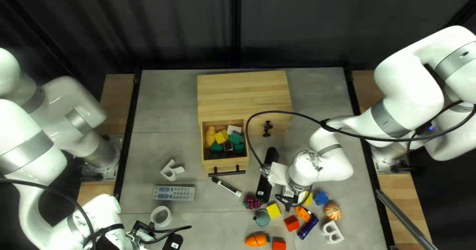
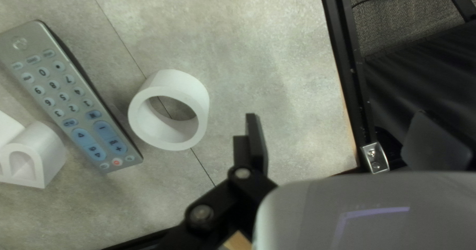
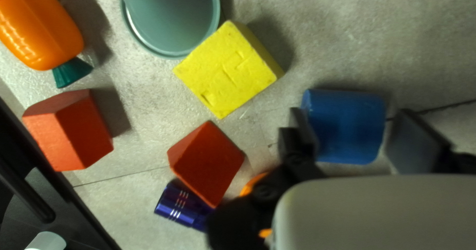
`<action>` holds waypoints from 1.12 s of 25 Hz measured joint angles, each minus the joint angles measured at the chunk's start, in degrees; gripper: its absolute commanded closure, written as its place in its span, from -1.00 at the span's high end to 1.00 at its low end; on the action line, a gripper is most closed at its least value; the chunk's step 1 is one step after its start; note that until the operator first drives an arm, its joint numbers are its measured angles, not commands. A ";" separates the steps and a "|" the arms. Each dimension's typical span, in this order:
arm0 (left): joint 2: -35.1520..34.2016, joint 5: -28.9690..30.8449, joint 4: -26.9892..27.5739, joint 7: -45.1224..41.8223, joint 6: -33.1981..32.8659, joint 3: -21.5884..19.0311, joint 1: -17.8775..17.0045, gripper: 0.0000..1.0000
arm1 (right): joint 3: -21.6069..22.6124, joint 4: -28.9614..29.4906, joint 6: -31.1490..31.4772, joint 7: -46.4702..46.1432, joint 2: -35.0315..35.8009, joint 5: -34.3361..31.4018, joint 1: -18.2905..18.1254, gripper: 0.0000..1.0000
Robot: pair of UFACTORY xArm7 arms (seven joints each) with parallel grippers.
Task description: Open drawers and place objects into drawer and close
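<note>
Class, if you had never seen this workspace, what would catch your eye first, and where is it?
Probably the bulky white left arm and right arm, framing the top left view. Next, the open drawer of the wooden cabinet between them, crowded with yellow and green pieces. In the right wrist view, a blue block stands out between the open fingers of my right gripper.

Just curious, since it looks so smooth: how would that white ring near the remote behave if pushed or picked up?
The white ring sits on its flat end, hole upward, so a push would probably slide it. Turned onto its round side, it could roll. Its even wall looks stiff; being hollow, it's likely fairly light.
</note>
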 measured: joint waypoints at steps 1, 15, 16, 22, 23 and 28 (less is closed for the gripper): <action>0.00 0.00 0.00 0.00 0.00 0.00 0.00 1.00 | -0.03 0.15 0.67 0.31 -0.54 -0.27 0.07 -0.95; 0.00 0.00 0.00 0.00 0.00 0.00 0.00 1.00 | -3.97 21.83 24.05 -1.89 -3.85 -13.88 -2.54 -0.97; 0.00 0.00 0.00 0.00 0.00 0.00 0.00 1.00 | -4.48 22.98 24.83 -2.77 -3.83 -14.98 -2.97 -0.97; 0.00 0.00 0.00 0.00 0.00 0.00 0.00 1.00 | -6.99 25.74 23.14 -5.64 -4.59 -20.32 -5.22 -0.75; 0.00 0.00 0.00 0.00 0.00 0.00 0.00 1.00 | -7.32 25.61 21.93 -5.68 -4.56 -20.98 -5.50 -0.76; 0.00 0.00 0.00 0.00 0.00 0.00 0.00 1.00 | -8.45 25.23 16.21 -5.60 -3.04 -22.79 -6.54 0.45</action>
